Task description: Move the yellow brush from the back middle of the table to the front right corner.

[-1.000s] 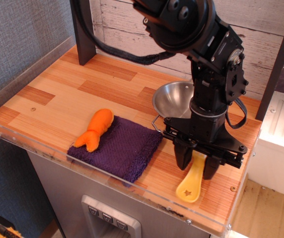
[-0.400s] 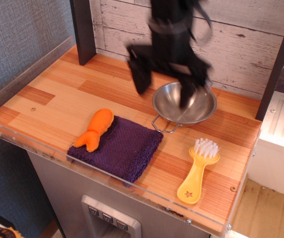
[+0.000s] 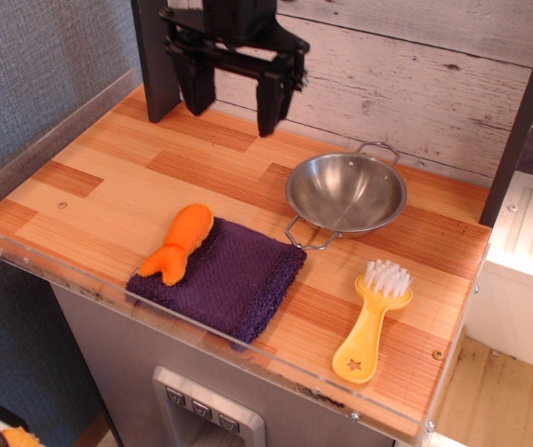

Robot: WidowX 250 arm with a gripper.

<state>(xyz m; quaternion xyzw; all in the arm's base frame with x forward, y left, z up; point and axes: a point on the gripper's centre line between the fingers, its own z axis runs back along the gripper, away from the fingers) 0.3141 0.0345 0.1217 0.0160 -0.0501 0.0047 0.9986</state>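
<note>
While the end effector hangs wide open and empty, the yellow brush lies flat, white bristles up.

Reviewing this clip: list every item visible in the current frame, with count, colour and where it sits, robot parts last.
yellow brush: 1, yellow with white bristles, lying flat at the front right corner of the table, star-cutout handle end toward the front edge.
metal bowl: 1, silver, two wire handles, right of centre toward the back, nothing visible inside.
purple cloth: 1, purple, folded, front centre near the edge.
orange plush toy: 1, orange, resting on the cloth's left part.
table: 1, striped orange-tan wood with a clear rim.
hand: 1, black, raised above the back left of the table, fingers apart, holding nothing.
</note>
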